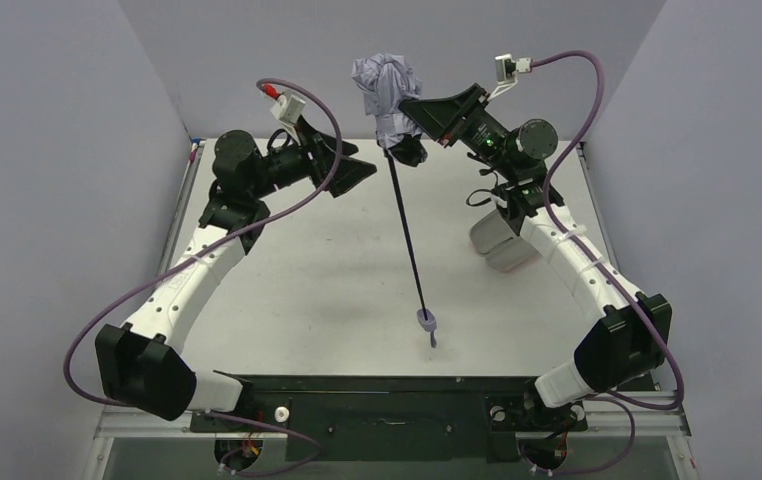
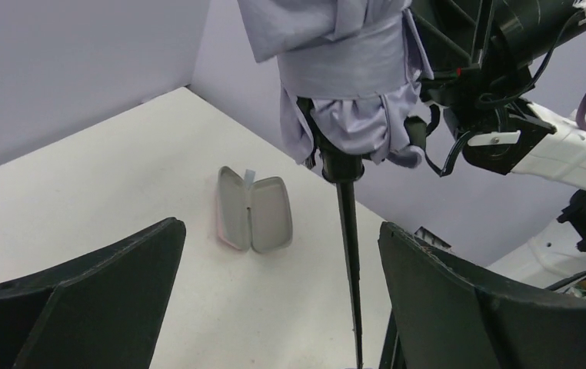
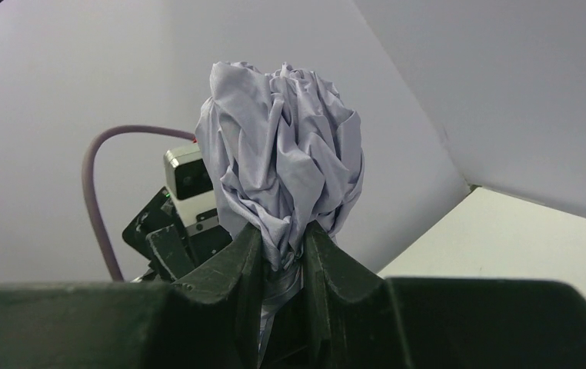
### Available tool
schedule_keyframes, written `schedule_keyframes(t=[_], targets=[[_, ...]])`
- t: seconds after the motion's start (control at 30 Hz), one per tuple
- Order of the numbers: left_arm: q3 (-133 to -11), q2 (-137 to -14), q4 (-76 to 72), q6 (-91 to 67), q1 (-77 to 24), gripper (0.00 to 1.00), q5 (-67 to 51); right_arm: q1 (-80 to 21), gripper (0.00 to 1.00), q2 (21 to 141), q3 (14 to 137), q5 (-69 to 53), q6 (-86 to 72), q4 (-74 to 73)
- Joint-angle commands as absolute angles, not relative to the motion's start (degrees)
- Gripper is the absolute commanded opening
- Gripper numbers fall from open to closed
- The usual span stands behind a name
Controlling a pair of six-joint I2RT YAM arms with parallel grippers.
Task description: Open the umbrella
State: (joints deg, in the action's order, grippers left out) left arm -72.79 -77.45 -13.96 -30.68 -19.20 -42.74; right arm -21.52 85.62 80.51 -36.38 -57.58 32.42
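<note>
The umbrella [image 1: 385,88] is not yet spread: the right gripper [image 3: 282,250] clamps its cloth, the left gripper [image 1: 354,168] stands open; next, grasp the shaft [image 1: 407,232].

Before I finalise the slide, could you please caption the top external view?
The right gripper clamps the umbrella by its canopy, shaft extended downward, while the open left gripper hovers alongside.

The umbrella [image 1: 387,90] has pale lavender fabric and a black shaft [image 1: 407,235]; the case [image 2: 255,219] is grey, the table [image 1: 307,270] white.
</note>
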Motion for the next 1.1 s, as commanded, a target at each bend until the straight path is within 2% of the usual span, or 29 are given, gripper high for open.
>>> schedule_keyframes(t=[0.0, 0.37, 0.4, 0.43, 0.47, 0.5, 0.53, 0.57, 0.63, 0.67, 0.7, 0.73, 0.77, 0.8, 0.87, 0.97, 1.07], targets=[[-75.1, -79.1, -23.4, -38.1, -21.5, 0.97, -45.3, -22.6, 0.0, 82.2, 80.6, -39.3, -59.4, 40.6], [-74.8, -80.9, -31.3, -42.5, -25.9, 0.96, -43.7, -25.0, 0.0, 83.1, 80.8, -43.4, -63.2, 43.6], [-74.8, -81.2, -31.8, -42.6, -26.1, 0.92, -43.7, -25.0, 0.0, 83.1, 80.8, -43.6, -63.4, 43.8], [-74.9, -81.3, -32.0, -42.9, -26.2, 0.78, -43.8, -25.0, 0.0, 83.1, 80.7, -43.6, -63.6, 43.9], [-74.8, -81.5, -32.7, -43.1, -26.2, 0.7, -43.9, -25.0, 0.0, 83.2, 80.6, -43.7, -63.7, 44.0], [-74.6, -81.5, -33.0, -43.4, -26.1, 0.53, -44.0, -25.0, 0.0, 83.2, 80.5, -43.8, -63.8, 44.1], [-74.5, -81.5, -33.4, -43.5, -26.1, 0.43, -44.0, -25.0, 0.0, 83.1, 80.3, -43.9, -63.9, 44.1], [-74.3, -81.5, -33.5, -43.5, -26.1, 0.28, -44.1, -25.0, 0.0, 83.1, 80.2, -44.0, -63.9, 44.0], [-74.2, -81.5, -33.7, -43.8, -26.1, 0.12, -44.2, -24.6, 0.0, 83.1, 80.1, -44.0, -63.8, 43.3], [-74.0, -81.4, -33.8, -44.0, -26.1, 0.08, -44.1, -24.4, 0.01, 83.1, 80.2, -43.5, -63.7, 42.7], [-73.9, -81.2, -33.9, -44.2, -26.0, 0.01, -43.9, -23.9, 0.13, 83.2, 80.4, -43.3, -63.3, 41.1], [-73.5, -81.1, -33.8, -44.4, -26.0, 0.0, -43.4, -23.0, 0.21, 83.2, 80.9, -43.2, -62.2, 38.8], [-73.3, -80.8, -33.6, -44.4, -25.9, 0.0, -42.4, -22.6, 0.41, 83.2, 81.1, -43.0, -61.2, 37.0], [-73.0, -80.6, -32.5, -44.3, -25.8, 0.0, -41.5, -21.5, 0.55, 83.0, 81.8, -42.2, -58.6, 32.4], [-72.7, -79.8, -28.9, -43.1, -25.5, 0.0, -37.6, -19.8, 0.73, 82.2, 82.9, -39.6, -52.7, 22.9], [-73.3, -78.3, -18.4, -39.2, -25.5, 0.0, -28.1, -18.5, 0.74, 79.6, 83.8, -33.6, -42.6, 10.9], [-74.5, -77.4, -10.3, -33.2, -26.3, 0.0, -20.3, -20.6, 0.65, 77.3, 85.6, -28.4, -26.1, -2.6]])
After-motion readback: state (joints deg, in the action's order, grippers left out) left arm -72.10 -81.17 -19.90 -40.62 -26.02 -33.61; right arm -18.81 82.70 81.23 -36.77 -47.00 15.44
